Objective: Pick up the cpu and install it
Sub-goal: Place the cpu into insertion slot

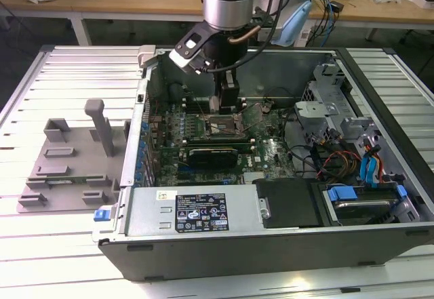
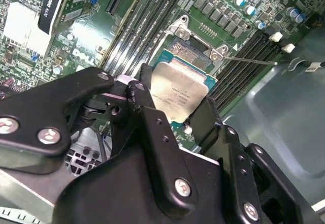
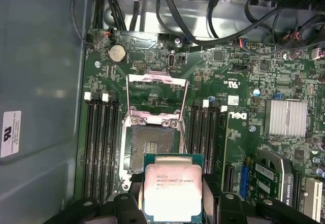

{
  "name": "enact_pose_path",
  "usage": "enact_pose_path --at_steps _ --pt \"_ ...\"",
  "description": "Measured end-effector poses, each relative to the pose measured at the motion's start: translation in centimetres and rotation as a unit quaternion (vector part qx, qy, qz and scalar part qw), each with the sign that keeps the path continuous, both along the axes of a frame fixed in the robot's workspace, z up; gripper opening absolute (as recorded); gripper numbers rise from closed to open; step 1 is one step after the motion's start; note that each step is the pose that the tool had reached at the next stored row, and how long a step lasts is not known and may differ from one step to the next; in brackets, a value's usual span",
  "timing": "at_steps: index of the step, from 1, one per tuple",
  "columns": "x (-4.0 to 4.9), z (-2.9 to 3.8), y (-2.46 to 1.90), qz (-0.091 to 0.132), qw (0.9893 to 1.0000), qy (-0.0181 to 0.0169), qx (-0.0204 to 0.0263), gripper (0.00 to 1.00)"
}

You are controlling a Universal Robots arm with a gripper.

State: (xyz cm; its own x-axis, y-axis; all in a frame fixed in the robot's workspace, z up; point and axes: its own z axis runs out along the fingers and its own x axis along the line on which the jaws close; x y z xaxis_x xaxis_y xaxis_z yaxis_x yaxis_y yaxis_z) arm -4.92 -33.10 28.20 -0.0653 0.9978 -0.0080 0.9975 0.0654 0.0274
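The black two-fingered gripper (image 1: 226, 107) pinches the small square, silver-topped cpu (image 3: 172, 189) by opposite edges, over the near edge of the dark open socket (image 3: 151, 145) on the green motherboard (image 3: 238, 132). Its metal frame (image 3: 155, 84) stands flipped back beyond. This looks like the installing step; seating calls for square alignment.

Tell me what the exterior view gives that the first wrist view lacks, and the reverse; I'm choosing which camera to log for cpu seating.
Exterior view: the arm reaching into the open computer case, and the grey fixture plate outside it on the exterior view's left. First wrist view: the cpu clamped in the gripper, not yet seated in the open socket. Both: the green motherboard and that socket.
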Motion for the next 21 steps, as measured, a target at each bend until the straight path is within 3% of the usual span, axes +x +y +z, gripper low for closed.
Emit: enact_pose_path --at_steps 5,15,18,21 --pt "0.0 -0.88 0.05 -0.001 1.0 0.0 -0.0027 0.55" --pt "0.0 -1.67 0.07 -0.001 1.0 0.0 -0.0036 0.55" --pt "0.0 -2.15 0.53 -0.001 1.0 0.0 -0.0037 0.55" --pt "0.0 -2.43 0.69 -0.001 1.0 0.0 -0.0036 0.55"
